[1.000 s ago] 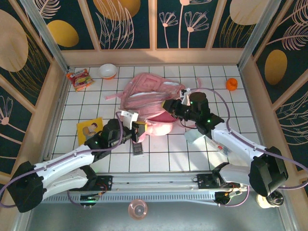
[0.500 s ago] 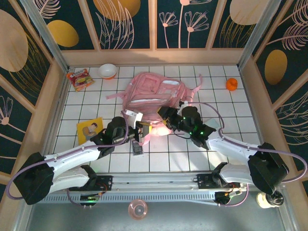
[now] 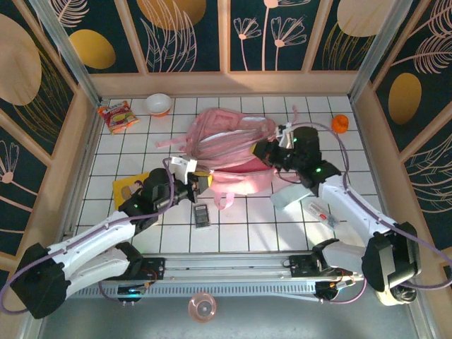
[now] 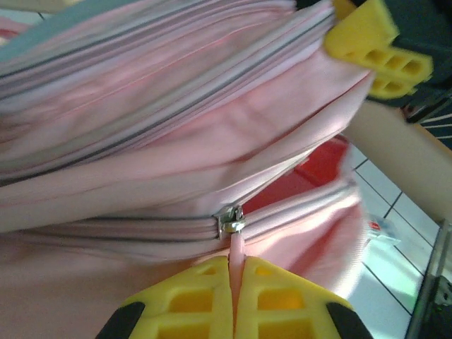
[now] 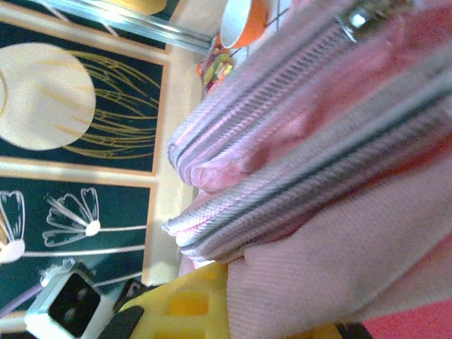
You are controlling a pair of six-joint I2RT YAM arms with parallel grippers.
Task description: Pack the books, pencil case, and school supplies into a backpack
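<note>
Since half a second ago, my right gripper (image 3: pixel 263 150) has swung from the middle of the top view toward the upper right. It has dragged the wall of the pink backpack (image 3: pixel 226 138) with it, so the bag now lies stretched across the centre. My left gripper (image 3: pixel 203 182) has eased slightly left.

The left claw is clenched on the pink zipper pull (image 4: pixel 237 254), just below the metal slider (image 4: pixel 229 224). The right claw is clamped on a fold of backpack fabric, seen in the right wrist view.

In the left wrist view the zip runs left to right. The track is closed left of the slider, and a gap showing red lining (image 4: pixel 318 168) opens to its right, toward the right claw's yellow finger (image 4: pixel 374 42). I judge the pull must travel leftward along that line, away from the right claw.

Outside the bag lie the calculator (image 3: pixel 202 215) just below the left claw, the yellow book (image 3: pixel 131 189) at lower left, and the mint pencil case (image 3: pixel 291 198) below the right arm.
</note>
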